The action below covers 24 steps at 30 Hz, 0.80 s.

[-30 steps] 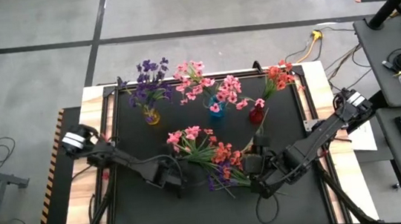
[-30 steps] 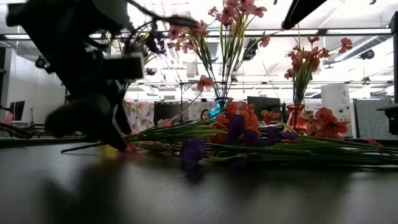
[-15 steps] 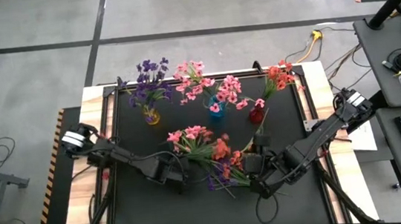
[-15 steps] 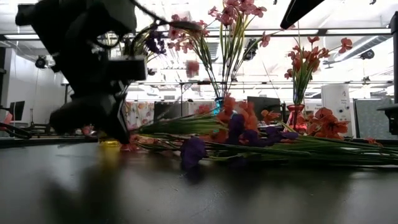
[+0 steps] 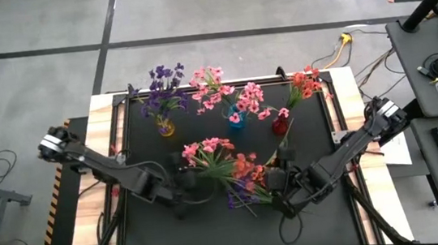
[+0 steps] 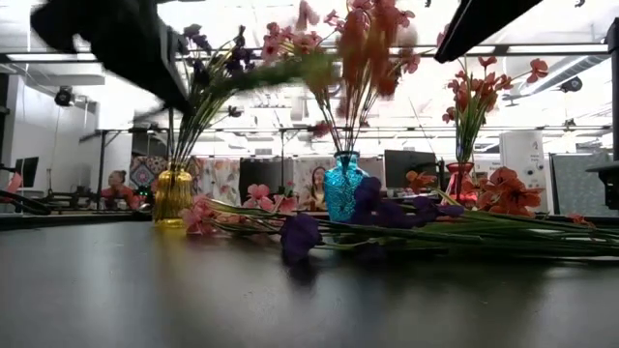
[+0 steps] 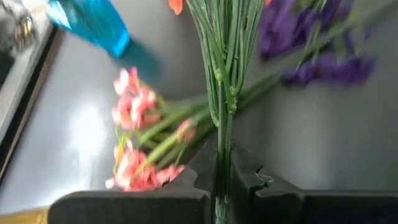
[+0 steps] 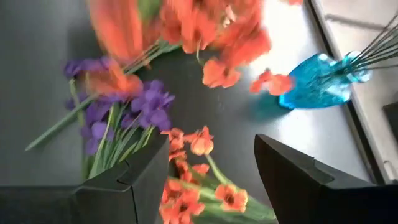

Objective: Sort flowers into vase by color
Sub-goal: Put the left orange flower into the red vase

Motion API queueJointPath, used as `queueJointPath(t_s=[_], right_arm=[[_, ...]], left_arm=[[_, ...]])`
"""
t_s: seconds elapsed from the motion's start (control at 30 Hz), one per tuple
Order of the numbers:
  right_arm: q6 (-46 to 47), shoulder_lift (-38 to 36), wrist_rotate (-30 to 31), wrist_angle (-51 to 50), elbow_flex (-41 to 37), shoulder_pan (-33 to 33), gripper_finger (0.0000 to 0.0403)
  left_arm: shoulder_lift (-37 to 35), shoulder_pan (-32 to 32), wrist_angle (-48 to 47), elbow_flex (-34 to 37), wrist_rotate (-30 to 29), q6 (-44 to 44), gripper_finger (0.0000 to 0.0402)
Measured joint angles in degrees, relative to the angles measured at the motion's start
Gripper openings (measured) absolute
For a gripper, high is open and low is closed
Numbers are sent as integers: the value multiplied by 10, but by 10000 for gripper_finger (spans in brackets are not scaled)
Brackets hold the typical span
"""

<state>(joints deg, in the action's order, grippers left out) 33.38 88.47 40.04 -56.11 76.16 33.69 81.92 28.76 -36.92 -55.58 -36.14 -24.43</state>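
Left wrist view: left gripper [image 7: 222,177] clamps a coral flower's stem [image 7: 225,81].
Right gripper [image 8: 211,171] hangs open over the flower pile [image 5: 237,182].

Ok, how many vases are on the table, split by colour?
Yellow vase: 1
Blue vase: 1
Red vase: 1
Total: 3 vases

Left gripper [image 7: 222,180] is clamped with fingers together; right gripper [image 8: 211,180] hangs low, fingers [image 8: 298,180] apart.
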Motion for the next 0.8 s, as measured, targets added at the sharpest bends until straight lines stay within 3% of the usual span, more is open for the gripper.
queueJointPath(t_s=[0.13,0.3,0.4,0.63,0.7,0.8], right_arm=[[0,0,48,41,-35,10,228],[-17,0,53,169,-93,13,228],[-94,4,54,359,-143,9,228],[-406,52,73,997,-236,4,224],[-486,77,91,1123,-242,2,219],[-564,102,109,1232,-239,0,209]], left_arm=[[-34,21,58,1,-28,32,1],[-42,36,168,2,-65,107,0],[-32,37,258,2,-67,159,0],[24,37,450,2,-68,315,0],[46,37,505,2,-67,354,0],[73,37,568,2,-69,398,0]])
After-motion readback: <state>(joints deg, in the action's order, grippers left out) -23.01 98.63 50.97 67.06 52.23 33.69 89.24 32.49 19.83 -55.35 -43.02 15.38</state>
